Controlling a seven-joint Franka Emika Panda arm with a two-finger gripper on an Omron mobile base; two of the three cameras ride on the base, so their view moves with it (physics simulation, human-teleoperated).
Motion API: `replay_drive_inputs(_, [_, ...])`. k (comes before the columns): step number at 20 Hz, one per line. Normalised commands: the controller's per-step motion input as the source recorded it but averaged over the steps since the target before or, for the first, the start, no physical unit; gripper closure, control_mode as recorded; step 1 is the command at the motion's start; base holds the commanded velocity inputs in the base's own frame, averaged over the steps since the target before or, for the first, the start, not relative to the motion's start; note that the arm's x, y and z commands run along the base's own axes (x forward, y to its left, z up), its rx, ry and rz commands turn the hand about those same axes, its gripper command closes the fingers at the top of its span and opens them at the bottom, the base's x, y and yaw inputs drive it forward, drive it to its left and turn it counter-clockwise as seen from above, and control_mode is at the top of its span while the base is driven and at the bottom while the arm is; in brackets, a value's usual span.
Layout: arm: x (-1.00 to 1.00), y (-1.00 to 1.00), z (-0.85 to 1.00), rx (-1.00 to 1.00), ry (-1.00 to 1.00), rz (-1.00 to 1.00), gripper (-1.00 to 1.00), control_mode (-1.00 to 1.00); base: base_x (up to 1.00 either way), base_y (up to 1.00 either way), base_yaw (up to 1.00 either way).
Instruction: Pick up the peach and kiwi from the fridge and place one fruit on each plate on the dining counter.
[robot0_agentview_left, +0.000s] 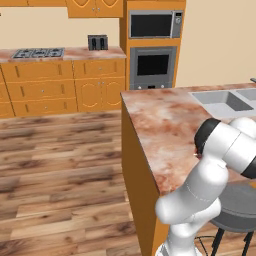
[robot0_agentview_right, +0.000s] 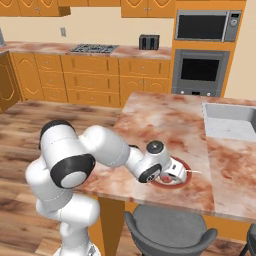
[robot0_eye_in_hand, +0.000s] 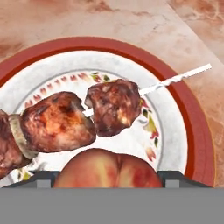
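Note:
My gripper (robot0_eye_in_hand: 112, 177) hangs just over the red-rimmed plate (robot0_eye_in_hand: 192, 131) on the dining counter (robot0_agentview_right: 150, 117), near its front edge. Its two dark fingertips (robot0_eye_in_hand: 46, 177) sit against either side of the peach (robot0_eye_in_hand: 109, 168), a reddish-orange round fruit low over the plate's near part. A meat skewer (robot0_eye_in_hand: 111, 107) with brown chunks lies across the plate's pale centre. From the right base view the hand (robot0_agentview_right: 169, 176) covers most of that plate (robot0_agentview_right: 188, 176). The kiwi, the fridge and the yellowish plate are out of view.
An inset grey sink (robot0_agentview_right: 230, 122) lies to the right of the plate. A dark grey stool (robot0_agentview_right: 170, 227) stands under the counter's front edge. A wall counter with a stove (robot0_agentview_right: 92, 48), a toaster (robot0_agentview_right: 148, 42) and a built-in oven (robot0_agentview_right: 199, 70) are far behind.

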Motion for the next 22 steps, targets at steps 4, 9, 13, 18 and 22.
replay_drive_inputs(4, [0.00, -0.02, 0.02, 0.12, -0.06, -0.17, -1.00, -1.00, 0.00, 0.00, 0.00])
replay_drive_inputs(9, [0.00, -0.05, 0.15, 0.15, -0.08, -0.12, -1.00, -1.00, 0.00, 0.00, 0.00])
replay_drive_inputs(13, [0.00, -0.10, 0.52, 0.20, -0.09, -0.07, -1.00, -1.00, 0.00, 0.00, 0.00])
replay_drive_inputs(18, [-0.22, -0.19, 0.87, 0.21, -0.06, -0.02, -1.00, -1.00, 0.00, 0.00, 0.00])
replay_drive_inputs(22, [-0.68, 0.08, 1.00, 0.06, 0.00, 0.00, -1.00, -1.00, 0.00, 0.00, 0.00])
